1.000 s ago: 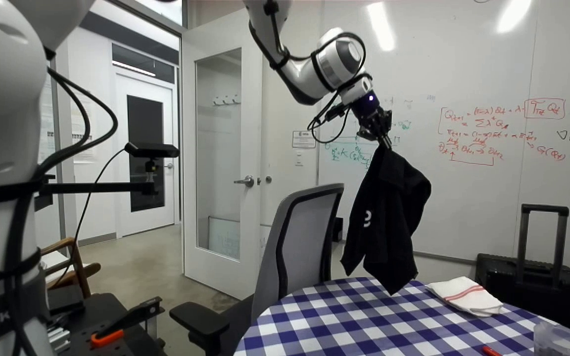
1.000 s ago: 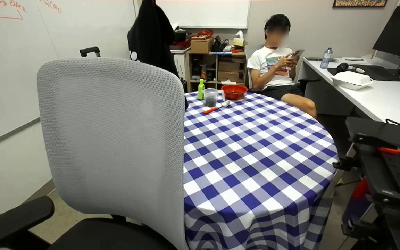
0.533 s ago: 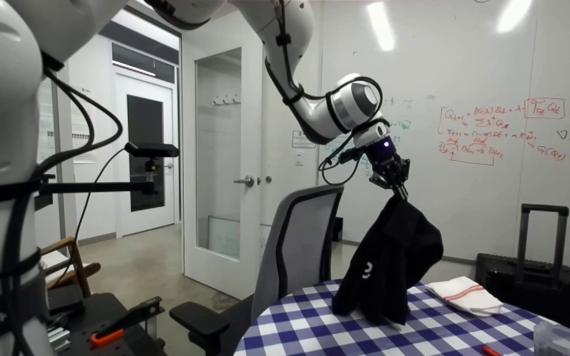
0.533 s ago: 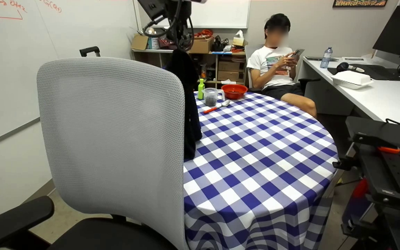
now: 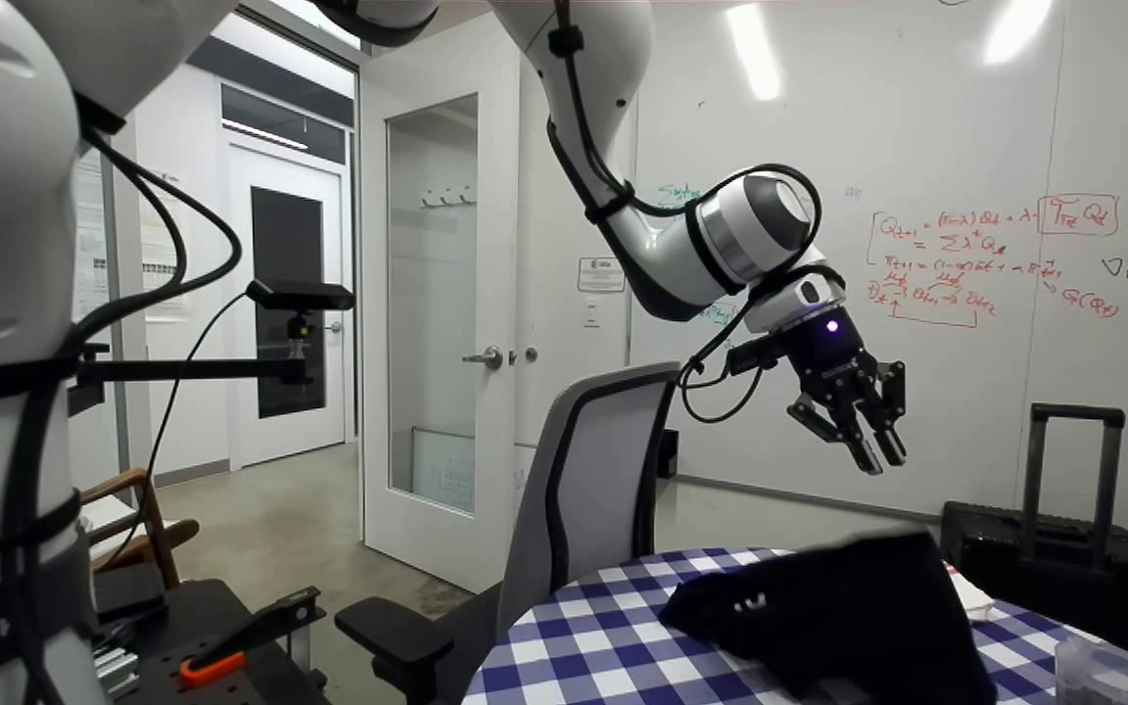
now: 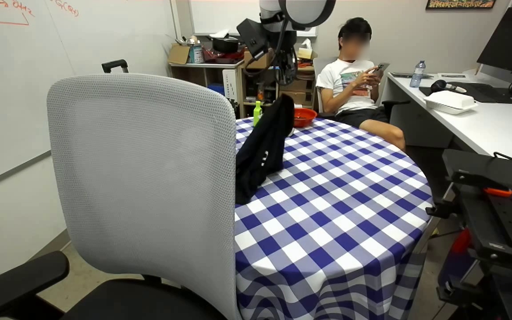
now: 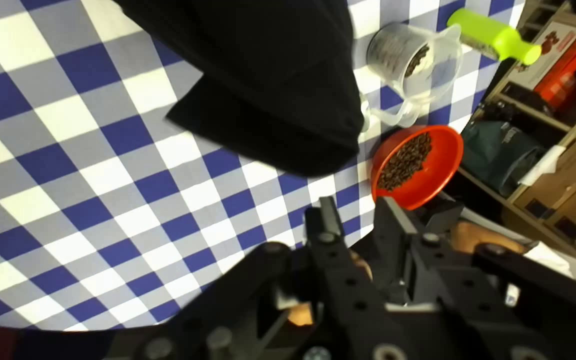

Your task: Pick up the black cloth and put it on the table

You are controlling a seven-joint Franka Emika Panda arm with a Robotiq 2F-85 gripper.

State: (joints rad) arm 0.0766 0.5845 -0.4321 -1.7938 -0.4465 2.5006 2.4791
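Note:
The black cloth [image 5: 848, 617] lies slumped on the checkered table [image 5: 564, 656], its upper edge blurred as if still falling. In an exterior view the cloth [image 6: 267, 142] leans up in a slanted fold, partly hidden behind the chair. My gripper [image 5: 883, 460] is above the cloth, apart from it, with nothing between its fingers. In the wrist view the gripper [image 7: 357, 205] has its two fingers parted, and the cloth [image 7: 278, 75] shows beyond them at the top, over the tablecloth [image 7: 93, 175].
A grey office chair [image 6: 140, 169] stands at the table edge. The table bears a red bowl of beans [image 7: 433, 170], a clear measuring cup [image 7: 418, 65], a green bottle [image 7: 488, 32] and a folded white towel [image 5: 973, 599]. A black suitcase [image 5: 1063, 578] stands behind. A person [image 6: 349, 84] sits nearby.
The gripper came down and across with the hanging cloth, then opened and let it go. The cloth has dropped onto the table and is still settling, partly hiding the white towel in one exterior view.

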